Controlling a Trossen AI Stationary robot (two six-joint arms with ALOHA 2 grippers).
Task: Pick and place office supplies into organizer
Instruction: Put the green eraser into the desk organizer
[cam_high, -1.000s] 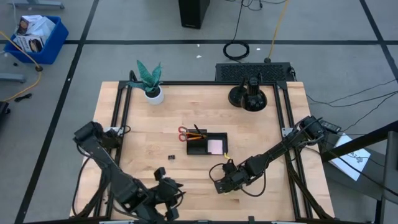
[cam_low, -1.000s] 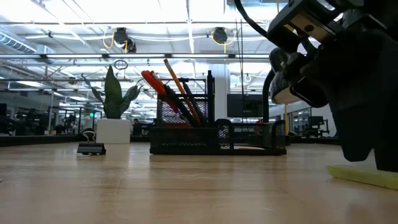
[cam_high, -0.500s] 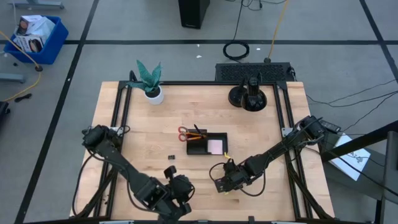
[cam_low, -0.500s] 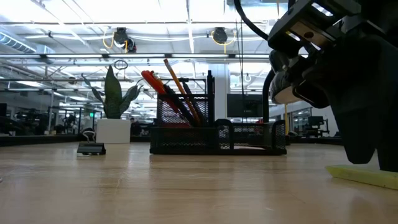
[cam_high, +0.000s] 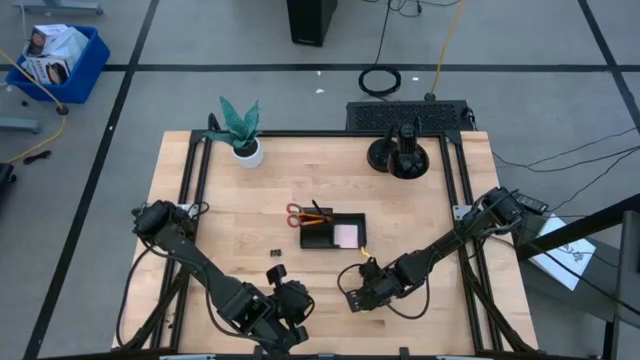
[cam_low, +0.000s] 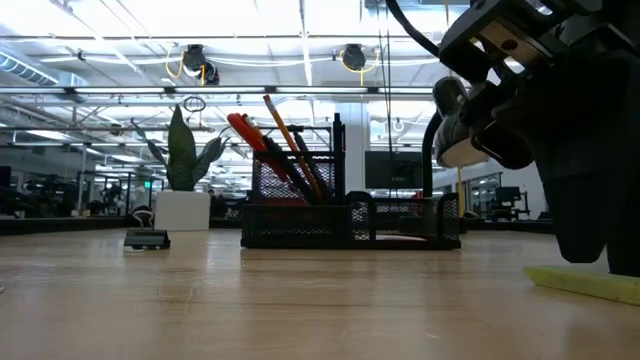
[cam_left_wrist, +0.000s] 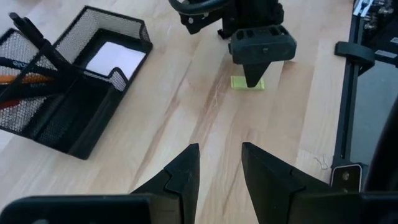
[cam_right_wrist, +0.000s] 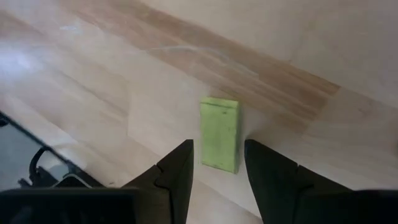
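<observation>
A small yellow-green piece (cam_right_wrist: 219, 133) lies flat on the table, right of the near middle. My right gripper (cam_right_wrist: 217, 155) is open just above it, pointing steeply down, one finger on either side of the piece and neither touching it; the low view shows this gripper (cam_low: 590, 250) over the piece (cam_low: 585, 283). My left gripper (cam_left_wrist: 221, 155) hangs open and empty over the near edge (cam_high: 295, 300), facing the right gripper. The black mesh organizer (cam_high: 333, 231) stands mid-table, holding pens, orange pencils, red-handled scissors (cam_high: 297, 213) and a pink sticky-note pad (cam_high: 346, 236).
A tiny black binder clip (cam_high: 275, 254) lies on the table left of the organizer's near side. A potted plant (cam_high: 241, 135) stands at the far left, a round black stand base (cam_high: 400, 155) at the far right. Black frame rails (cam_high: 460, 200) run along the table's sides.
My left gripper has swung along the near edge toward the table's right and sunk a little, then come to rest, still open and empty. My right gripper has kept still over the yellow-green piece.
</observation>
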